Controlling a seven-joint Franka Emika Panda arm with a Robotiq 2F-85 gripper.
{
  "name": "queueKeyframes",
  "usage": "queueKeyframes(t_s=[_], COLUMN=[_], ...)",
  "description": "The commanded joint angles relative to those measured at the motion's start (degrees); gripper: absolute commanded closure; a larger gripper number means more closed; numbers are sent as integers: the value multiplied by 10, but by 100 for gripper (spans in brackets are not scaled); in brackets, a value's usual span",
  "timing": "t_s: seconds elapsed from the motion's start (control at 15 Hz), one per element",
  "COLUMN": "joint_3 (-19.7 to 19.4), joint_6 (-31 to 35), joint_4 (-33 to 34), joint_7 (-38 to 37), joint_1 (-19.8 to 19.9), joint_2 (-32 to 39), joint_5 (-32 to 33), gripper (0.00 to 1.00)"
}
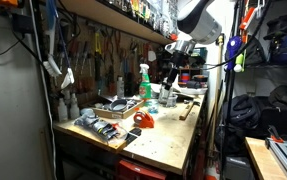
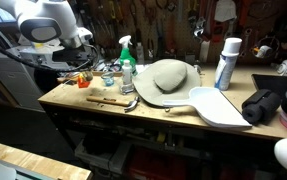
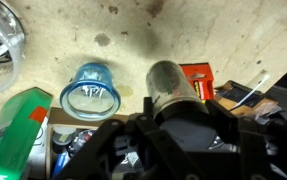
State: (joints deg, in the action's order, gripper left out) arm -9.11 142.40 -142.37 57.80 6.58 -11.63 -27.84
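Observation:
In the wrist view my gripper [image 3: 183,122] has its two black fingers against either side of a grey cylindrical can [image 3: 171,85], which stands upright over the wooden workbench [image 3: 223,30]. A blue plastic cup [image 3: 90,90] stands just beside the can. A green spray bottle [image 3: 18,130] lies at the frame's edge, and a red box [image 3: 199,74] sits behind the can. In both exterior views the arm reaches down by the green spray bottle [image 1: 144,85] [image 2: 127,60], with the gripper [image 1: 171,68] low over the clutter there. The can itself is small but visible in the first of those views.
The bench [image 2: 133,110] holds a grey hat-shaped object [image 2: 168,78], a white aerosol can [image 2: 226,62], a white flat scoop [image 2: 218,105], a hammer [image 2: 113,100] and a black bag [image 2: 268,105]. A red object [image 1: 144,121] and metal parts [image 1: 101,125] lie near the bench edge. Tools hang on the back wall.

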Motion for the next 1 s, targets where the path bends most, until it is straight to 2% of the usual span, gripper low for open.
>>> queueKeyframes(t_s=[0.0, 0.13, 0.2, 0.33, 0.6, 0.8, 0.93], joint_3=[-14, -14, -15, -7, 14, 26, 42], joint_6=[0, 0, 0, 76, 190, 237, 278], joint_4=[-6, -11, -11, -35, -42, -34, -28], joint_7=[-5, -5, -5, 5, 7, 3, -39], joint_1=[-17, -20, -20, -41, -69, -89, -80], joint_2=[-4, -8, -9, 2, 40, 57, 86], joint_5=[9, 11, 11, -34, -75, -97, -38], gripper=[45, 45, 70, 70, 70, 70, 70])
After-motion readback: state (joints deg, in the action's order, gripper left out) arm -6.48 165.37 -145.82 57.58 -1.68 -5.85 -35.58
